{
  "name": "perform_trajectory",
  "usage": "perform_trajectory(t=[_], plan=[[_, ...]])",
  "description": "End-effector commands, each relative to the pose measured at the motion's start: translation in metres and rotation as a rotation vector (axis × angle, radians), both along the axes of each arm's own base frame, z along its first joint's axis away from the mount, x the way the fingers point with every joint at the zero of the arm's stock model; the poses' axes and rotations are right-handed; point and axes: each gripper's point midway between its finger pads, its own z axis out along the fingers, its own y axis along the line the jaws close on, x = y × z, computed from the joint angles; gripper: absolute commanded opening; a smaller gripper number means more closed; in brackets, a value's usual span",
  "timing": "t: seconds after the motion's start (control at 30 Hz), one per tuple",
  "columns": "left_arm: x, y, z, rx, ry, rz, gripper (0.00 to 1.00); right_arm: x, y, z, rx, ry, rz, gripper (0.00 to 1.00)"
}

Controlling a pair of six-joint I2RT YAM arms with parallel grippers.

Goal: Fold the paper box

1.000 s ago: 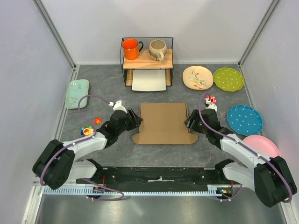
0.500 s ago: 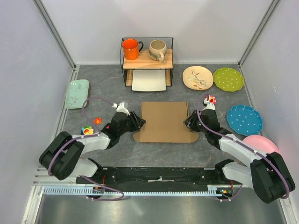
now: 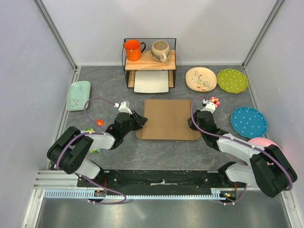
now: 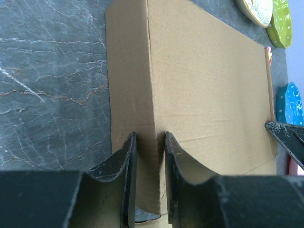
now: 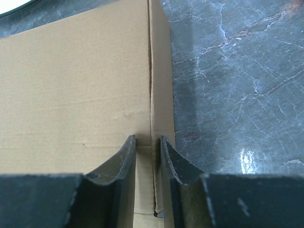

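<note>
— Cardboard first, please: where was the plain brown cardboard paper box [image 3: 168,118]?

— It lay in the middle of the dark grey marbled surface [image 3: 104,90], between the two arms. It was one wide rectangular sheet with a narrow creased strip along each short side. Its far edge was near the white flat rectangular tray [image 3: 152,81], but apart from it.

— And the left pincer [image 3: 141,119]?

— It was low at the left side of the paper box. In the left wrist view its two black fingers [image 4: 124,164] stood close together with the creased strip between them. Both touched the cardboard, so it was gripping the paper box there.

— Was the right pincer [image 3: 191,122] the same?

— Yes, as in a mirror. In the right wrist view its fingers [image 5: 173,164] were narrow around the crease of the right strip and pinched the cardboard. How far the strips were lifted, I could not tell.

— What stood around?

— A black wire shelf with a wooden board [image 3: 149,61] carried an orange mug [image 3: 134,49] and a beige mug [image 3: 160,50], and the tray was under that board. At the far right lay a cream plate with a twig pattern [image 3: 201,79] and a green dotted plate [image 3: 232,80]. Nearer, a blue dotted plate [image 3: 248,121] lay beside the right arm, and that arm partly hid a pink plate [image 3: 266,142]. A mint green tray [image 3: 78,95] lay at the far left.
</note>
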Motion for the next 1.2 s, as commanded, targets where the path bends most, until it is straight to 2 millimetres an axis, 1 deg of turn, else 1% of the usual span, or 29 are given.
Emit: perform_trajectory(t=[0.0, 0.07, 0.13, 0.17, 0.2, 0.23, 0.27, 0.3, 0.33, 0.37, 0.4, 0.43, 0.47, 0.5, 0.57, 0.63, 0.7, 0.73, 0.77, 0.8, 0.83, 0.87, 0.9, 0.93, 0.97, 1.07, 1.1, 1.13, 1.17], plan=[[-0.044, -0.032, -0.025, 0.007, 0.122, -0.197, 0.13, -0.052, 0.045, -0.041, 0.025, 0.204, 0.229, 0.16], [-0.043, -0.029, -0.02, 0.011, 0.102, -0.186, 0.12, -0.051, 0.042, -0.036, 0.018, 0.192, 0.219, 0.16], [-0.045, -0.024, -0.021, 0.027, 0.108, -0.172, 0.12, -0.049, 0.038, -0.03, 0.001, 0.182, 0.198, 0.2], [-0.043, -0.023, -0.012, 0.024, 0.087, -0.168, 0.13, -0.044, 0.039, -0.02, 0.009, 0.158, 0.192, 0.23], [-0.044, -0.021, -0.013, 0.038, 0.099, -0.164, 0.18, -0.043, 0.038, -0.016, 0.005, 0.152, 0.187, 0.32], [-0.043, -0.017, -0.012, 0.054, 0.092, -0.152, 0.2, -0.042, 0.033, -0.014, -0.012, 0.156, 0.167, 0.37], [-0.041, -0.016, -0.002, 0.05, 0.071, -0.146, 0.25, -0.037, 0.034, -0.003, -0.006, 0.131, 0.161, 0.41], [-0.043, -0.013, -0.004, 0.067, 0.081, -0.14, 0.27, -0.034, 0.033, 0.003, -0.005, 0.114, 0.15, 0.48], [-0.041, -0.01, -0.001, 0.079, 0.07, -0.129, 0.29, -0.037, 0.025, 0.001, -0.032, 0.134, 0.13, 0.51], [-0.041, -0.01, 0.009, 0.07, 0.05, -0.131, 0.34, -0.032, 0.023, 0.011, -0.032, 0.112, 0.119, 0.54], [-0.037, -0.005, 0.013, 0.082, 0.037, -0.105, 0.37, -0.03, 0.021, 0.015, -0.039, 0.106, 0.111, 0.58], [-0.038, 0.001, 0.011, 0.107, 0.044, -0.085, 0.39, -0.031, 0.016, 0.016, -0.055, 0.113, 0.099, 0.6], [-0.037, 0.004, 0.014, 0.11, 0.038, -0.074, 0.46, -0.028, 0.011, 0.023, -0.058, 0.093, 0.083, 0.62], [-0.036, 0.005, 0.022, 0.102, 0.015, -0.07, 0.48, -0.028, 0.011, 0.026, -0.057, 0.087, 0.083, 0.65], [-0.036, 0.006, 0.025, 0.106, 0.002, -0.071, 0.54, -0.031, 0.008, 0.026, -0.056, 0.09, 0.087, 0.67], [-0.037, 0.006, 0.022, 0.112, 0.011, -0.082, 0.55, -0.035, 0.007, 0.02, -0.052, 0.103, 0.09, 0.68], [-0.04, 0.004, 0.016, 0.109, 0.025, -0.093, 0.56, -0.044, 0.005, 0.005, -0.047, 0.134, 0.096, 0.68], [-0.043, 0.002, 0.01, 0.107, 0.046, -0.107, 0.56, -0.045, 0.006, 0.003, -0.038, 0.135, 0.1, 0.67], [-0.045, 0.001, 0.007, 0.096, 0.048, -0.114, 0.53, -0.052, 0.004, -0.009, -0.04, 0.16, 0.105, 0.66], [-0.046, 0.0, 0.004, 0.089, 0.052, -0.118, 0.5, -0.056, 0.006, -0.013, -0.025, 0.172, 0.117, 0.62], [-0.048, 0.0, -0.003, 0.089, 0.069, -0.119, 0.47, -0.057, 0.009, -0.016, -0.009, 0.172, 0.124, 0.59], [-0.051, -0.003, -0.005, 0.075, 0.076, -0.142, 0.39, -0.062, 0.008, -0.025, -0.009, 0.191, 0.131, 0.56], [-0.053, -0.004, -0.008, 0.07, 0.083, -0.147, 0.35, -0.063, 0.011, -0.027, 0.006, 0.193, 0.14, 0.49], [-0.055, -0.006, -0.009, 0.061, 0.091, -0.158, 0.32, -0.065, 0.011, -0.032, 0.01, 0.207, 0.14, 0.47], [-0.055, -0.007, -0.014, 0.061, 0.1, -0.161, 0.26, -0.069, 0.01, -0.036, 0.009, 0.219, 0.143, 0.41], [-0.058, -0.006, -0.018, 0.062, 0.109, -0.165, 0.19, -0.064, 0.013, -0.03, 0.019, 0.193, 0.144, 0.38], [-0.057, -0.006, -0.016, 0.06, 0.103, -0.159, 0.18, -0.064, 0.012, -0.03, 0.015, 0.195, 0.141, 0.37], [-0.058, -0.004, -0.016, 0.06, 0.099, -0.155, 0.16, -0.061, 0.012, -0.024, 0.016, 0.173, 0.134, 0.36], [-0.057, -0.003, -0.01, 0.053, 0.084, -0.15, 0.14, -0.06, 0.01, -0.021, 0.007, 0.173, 0.132, 0.35]])
